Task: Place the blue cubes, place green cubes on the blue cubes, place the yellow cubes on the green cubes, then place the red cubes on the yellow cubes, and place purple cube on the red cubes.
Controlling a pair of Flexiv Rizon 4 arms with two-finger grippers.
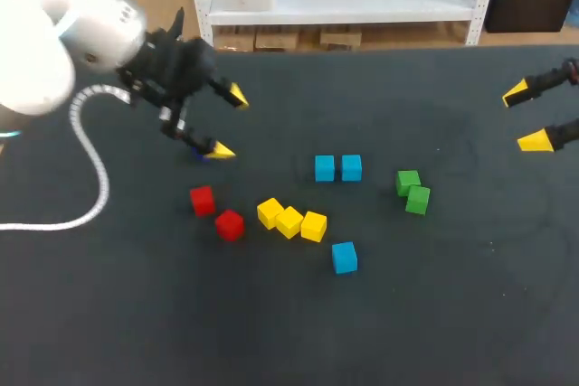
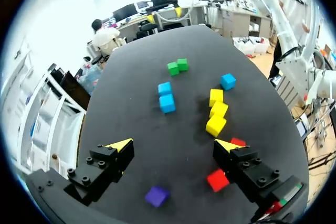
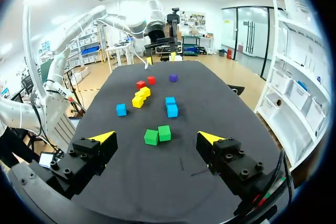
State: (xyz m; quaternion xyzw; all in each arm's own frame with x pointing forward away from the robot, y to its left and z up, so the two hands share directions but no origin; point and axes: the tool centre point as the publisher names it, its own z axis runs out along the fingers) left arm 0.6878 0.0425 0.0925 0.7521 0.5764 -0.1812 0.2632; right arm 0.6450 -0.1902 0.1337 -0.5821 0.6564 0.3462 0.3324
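Three blue cubes lie mid-table: a touching pair (image 1: pixel 337 168) and a single one (image 1: pixel 344 258) nearer the front. Two green cubes (image 1: pixel 412 191) sit to their right, also ahead of my right gripper (image 3: pixel 156 137), which is open and empty. Three yellow cubes (image 1: pixel 290 221) form a row, with two red cubes (image 1: pixel 215 212) to their left. The purple cube (image 2: pixel 157 196) lies under my left gripper (image 2: pixel 174 145), which hangs open and empty above the table. In the head view the left gripper (image 1: pixel 228 123) is at the left rear and the right gripper (image 1: pixel 526 117) at the far right.
The dark table (image 1: pixel 434 314) has bare room along its front and right. A white cable (image 1: pixel 90 169) hangs from my left arm over the table's left side.
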